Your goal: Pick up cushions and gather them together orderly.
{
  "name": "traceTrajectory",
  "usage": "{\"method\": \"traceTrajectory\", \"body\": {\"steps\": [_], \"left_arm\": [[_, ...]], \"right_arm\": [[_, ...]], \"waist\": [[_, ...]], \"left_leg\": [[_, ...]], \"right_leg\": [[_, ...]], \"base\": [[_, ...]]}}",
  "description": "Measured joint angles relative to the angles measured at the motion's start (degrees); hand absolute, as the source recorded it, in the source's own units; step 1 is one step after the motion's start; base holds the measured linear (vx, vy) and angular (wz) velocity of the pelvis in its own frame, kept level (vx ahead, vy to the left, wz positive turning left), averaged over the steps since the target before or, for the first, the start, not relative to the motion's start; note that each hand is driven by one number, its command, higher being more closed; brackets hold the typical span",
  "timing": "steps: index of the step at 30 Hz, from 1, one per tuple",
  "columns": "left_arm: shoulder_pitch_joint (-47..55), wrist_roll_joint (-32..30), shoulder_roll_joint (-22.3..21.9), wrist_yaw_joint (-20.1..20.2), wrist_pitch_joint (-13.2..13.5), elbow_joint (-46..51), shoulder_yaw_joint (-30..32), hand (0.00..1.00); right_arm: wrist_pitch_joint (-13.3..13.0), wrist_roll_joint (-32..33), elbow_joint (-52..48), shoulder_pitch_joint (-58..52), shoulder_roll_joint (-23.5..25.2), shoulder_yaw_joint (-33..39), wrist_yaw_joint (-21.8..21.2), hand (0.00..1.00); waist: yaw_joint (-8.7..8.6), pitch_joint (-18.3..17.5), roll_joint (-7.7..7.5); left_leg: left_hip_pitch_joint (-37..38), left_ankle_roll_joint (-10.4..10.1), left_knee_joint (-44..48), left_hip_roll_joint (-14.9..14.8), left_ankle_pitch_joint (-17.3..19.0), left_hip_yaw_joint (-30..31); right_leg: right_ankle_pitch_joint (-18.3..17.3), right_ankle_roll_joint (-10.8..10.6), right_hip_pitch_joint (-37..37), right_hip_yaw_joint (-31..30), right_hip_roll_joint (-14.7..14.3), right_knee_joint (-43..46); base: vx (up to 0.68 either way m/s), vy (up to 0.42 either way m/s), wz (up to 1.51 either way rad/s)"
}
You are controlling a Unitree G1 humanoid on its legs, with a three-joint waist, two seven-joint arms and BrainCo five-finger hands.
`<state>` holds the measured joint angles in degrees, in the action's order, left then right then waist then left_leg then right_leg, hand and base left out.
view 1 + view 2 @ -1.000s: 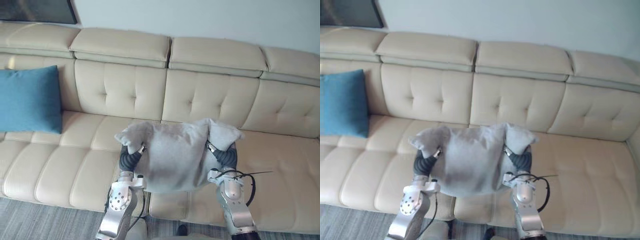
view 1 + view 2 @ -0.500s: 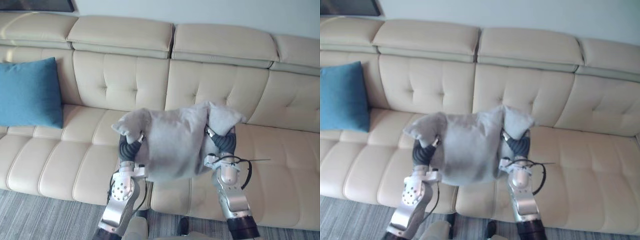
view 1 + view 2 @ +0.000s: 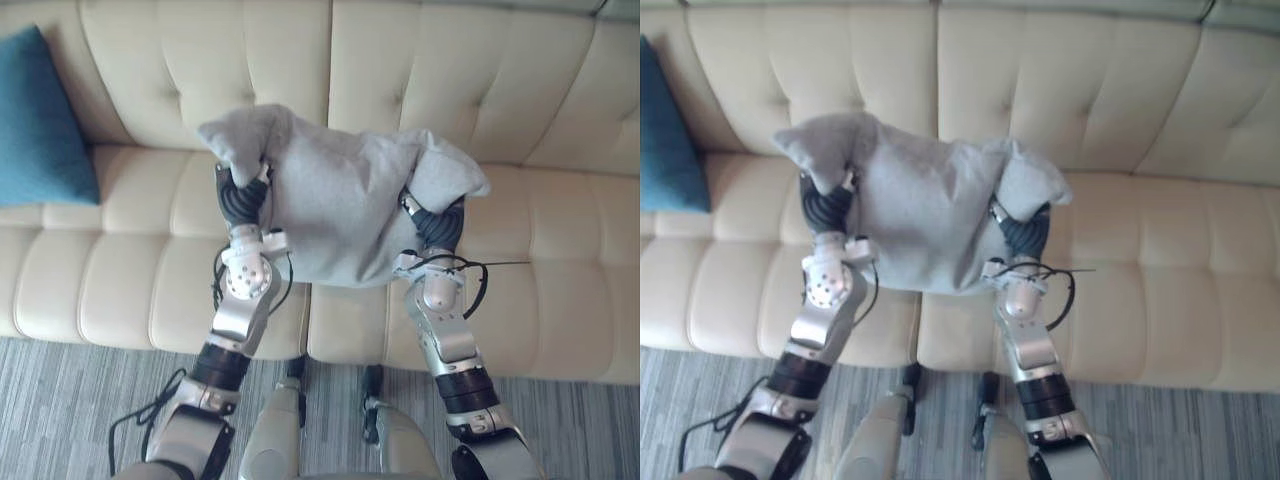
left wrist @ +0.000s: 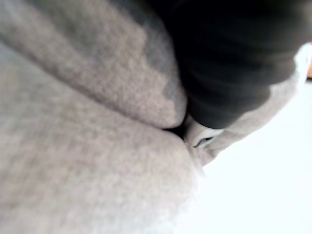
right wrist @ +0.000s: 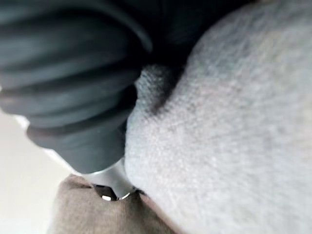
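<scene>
Left hand (image 3: 243,200) sits tucked in under the L top corner of the grey cushion (image 3: 340,215), right hand (image 3: 437,225) under the R corner. The cushion hangs from the two, held up above the seat of the cream sofa (image 3: 130,290), and as far as I can judge it touches nothing but the hands.

Grip state? Gripping on both sides. Both wrist views show the dark ribbed cover sunk into grey fabric, clamped, not merely pressing.

Now the handling. It looks soft and light, prob. a loose fill: both corners flop over the wrists like ears and the body sags in the middle. No stiffness, so it'll fold and droop wherever it's unsupported. The knit-type cover is likely grippy, not slippery, and nothing here is fragile.

Best hold, I'd say, is the one we've got: a top corner gripped in each hand, w/ enough pressure that the fill doesn't slump out.

Blue cushion (image 3: 40,125) leans on the sofa back well off to the robot's left, likely the gathering spot.
</scene>
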<state>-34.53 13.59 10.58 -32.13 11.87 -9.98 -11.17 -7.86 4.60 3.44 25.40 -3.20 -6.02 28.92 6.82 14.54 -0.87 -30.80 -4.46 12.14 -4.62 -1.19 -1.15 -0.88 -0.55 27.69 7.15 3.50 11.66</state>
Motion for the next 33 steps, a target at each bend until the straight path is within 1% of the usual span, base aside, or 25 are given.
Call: {"method": "traceTrajectory", "body": {"steps": [4,5,6,9,11,13,16,17,19,20,22,23,25,26,28,30,33], "left_arm": [[-5.3,0.1,0.0,-0.2,0.0,-3.2,0.0,1.00],[-7.2,0.1,0.0,-0.2,-0.1,-4.4,0.1,1.00],[-9.1,0.1,0.0,-0.2,-0.1,-5.5,0.1,0.00],[-14.1,0.1,0.3,-0.2,0.0,-7.8,0.6,0.00],[-20.4,0.3,2.4,-0.3,0.0,-12.0,2.2,0.00],[-23.3,0.7,3.5,-0.3,-0.1,-13.8,3.8,0.00],[-25.8,1.2,4.6,-0.2,0.0,-16.3,6.1,0.00],[-26.4,1.3,4.9,-0.1,0.0,-17.6,7.9,0.00],[-27.2,1.4,5.8,0.2,0.0,-19.5,9.1,0.00],[-28.5,2.7,7.3,1.5,0.0,-21.7,10.3,0.00],[-29.6,3.5,9.2,3.0,0.0,-23.0,10.5,0.00],[-30.1,3.6,11.5,5.6,-0.1,-23.5,11.2,0.00],[-30.1,4.2,12.9,7.0,-0.1,-23.8,12.1,0.00],[-30.1,6.4,14.2,8.7,0.0,-25.1,14.3,0.00],[-30.1,8.1,15.4,9.2,0.0,-26.1,15.6,0.00],[-29.1,10.3,16.9,10.4,0.0,-27.1,18.3,0.00],[-25.6,12.7,17.9,12.3,0.0,-27.1,20.4,0.00]], "right_arm": [[0.1,0.0,0.4,4.2,0.5,3.1,1.0,1.00],[0.1,0.0,1.6,6.5,0.5,4.1,1.5,1.00],[0.1,0.0,2.5,8.3,0.4,5.2,1.8,0.00],[0.0,0.0,2.7,11.7,0.1,6.9,2.9,0.00],[-0.1,0.1,5.1,17.0,0.0,8.2,3.9,0.00],[-0.1,0.4,7.0,20.0,-1.4,8.2,4.5,0.00],[-0.1,1.3,9.1,23.4,-2.2,9.1,4.8,0.00],[-0.1,2.6,10.2,24.8,-2.7,9.9,4.6,0.00],[-0.1,4.2,12.1,26.8,-4.4,10.3,3.9,0.00],[-0.1,6.4,14.3,28.9,-6.4,10.3,2.7,0.00],[-0.1,8.6,16.0,30.8,-8.2,10.3,1.9,0.00],[-0.1,12.0,18.3,33.0,-10.2,10.3,0.1,0.00],[-0.2,14.1,20.0,34.5,-11.8,10.3,-1.3,0.00],[-0.2,17.2,21.3,35.8,-13.6,10.4,-3.1,0.00],[-0.2,18.9,22.5,36.7,-15.1,10.3,-4.4,0.00],[-0.5,21.1,23.1,37.0,-17.7,10.3,-5.9,0.00],[-0.6,22.6,24.9,36.9,-19.1,10.3,-7.4,0.00]], "waist": [[-0.41,1.4,-0.09],[-0.58,2.6,-0.11],[-0.72,3.3,-0.18],[-0.74,3.6,-0.22],[-1.16,4.0,-0.14],[-1.27,4.5,-0.18],[-1.46,5.3,-0.17],[-1.52,5.3,-0.16],[-1.54,5.3,-0.13],[-1.54,5.7,-0.13],[-1.57,6.5,-0.08],[-1.60,7.0,-0.04],[-1.54,7.4,-0.03],[-1.45,7.4,-0.05],[-1.44,7.4,-0.05],[-1.38,7.5,-0.01],[-1.34,7.5,0.00]], "left_leg": [[-3.6,-0.2,0.0,-0.6,-0.6,-0.2],[-3.9,-0.2,0.0,-0.8,-0.8,-0.3],[-4.5,-0.2,0.0,-1.1,-0.8,-0.3],[-7.1,-0.4,0.0,-1.4,-1.2,-0.4],[-9.0,-0.6,0.0,-2.0,-1.6,-0.6],[-9.3,-0.6,0.0,-2.2,-1.6,-0.7],[-9.4,-0.6,-0.1,-2.4,-1.6,-0.7],[-9.5,-0.6,-0.1,-2.5,-1.6,-0.7],[-9.7,-0.7,-0.2,-2.5,-1.7,-0.7],[-9.7,-0.8,-0.2,-2.6,-1.7,-0.6],[-9.5,-0.8,-0.2,-2.6,-2.0,-0.4],[-9.5,-0.9,-0.2,-2.7,-2.1,-0.2],[-9.3,-0.9,-0.2,-2.7,-2.1,-0.2],[-9.1,-1.0,-0.2,-2.7,-2.2,-0.1],[-9.1,-1.1,-0.2,-2.8,-2.2,-0.1],[-8.3,-1.1,-0.2,-2.9,-2.4,0.1],[-6.1,-1.1,-0.3,-3.0,-2.4,0.0]], "right_leg": [[1.4,0.1,3.4,-0.2,-0.6,-0.8],[1.9,0.1,3.5,-0.3,-0.9,-1.6],[2.4,0.1,4.0,-0.4,-1.2,-2.1],[3.4,0.1,6.3,-0.8,-1.6,-2.8],[5.5,0.2,6.9,-1.1,-2.3,-5.9],[6.2,0.2,6.9,-1.3,-2.6,-6.9],[6.3,0.1,7.0,-1.5,-2.8,-7.2],[6.6,0.1,7.0,-1.6,-2.9,-7.6],[6.7,0.1,7.0,-1.6,-3.0,-8.0],[6.7,0.1,6.9,-1.5,-3.0,-8.0],[6.7,0.1,6.5,-1.2,-3.0,-8.0],[6.7,0.1,6.4,-1.0,-3.1,-8.0],[6.7,0.1,6.2,-1.0,-3.1,-8.0],[6.7,0.1,6.1,-1.0,-3.1,-8.0],[6.7,0.1,6.0,-0.9,-3.1,-8.0],[6.8,0.2,5.0,-0.4,-3.2,-8.0],[6.8,0.2,2.8,-0.4,-3.2,-8.1]], "base": [[-0.03,-0.018,-0.09],[0.02,-0.019,-0.12],[0.01,-0.018,-0.12],[0.00,-0.016,-0.10],[0.02,-0.024,-0.13],[0.03,-0.034,-0.10],[0.04,-0.032,-0.05],[0.05,-0.034,-0.03],[0.05,-0.035,0.00],[0.05,-0.029,0.03],[0.04,-0.030,0.06],[0.04,-0.030,0.07],[0.04,-0.032,0.03],[0.03,-0.025,0.01],[0.01,-0.011,0.02],[0.04,-0.031,0.06],[0.05,-0.024,0.01]]}}
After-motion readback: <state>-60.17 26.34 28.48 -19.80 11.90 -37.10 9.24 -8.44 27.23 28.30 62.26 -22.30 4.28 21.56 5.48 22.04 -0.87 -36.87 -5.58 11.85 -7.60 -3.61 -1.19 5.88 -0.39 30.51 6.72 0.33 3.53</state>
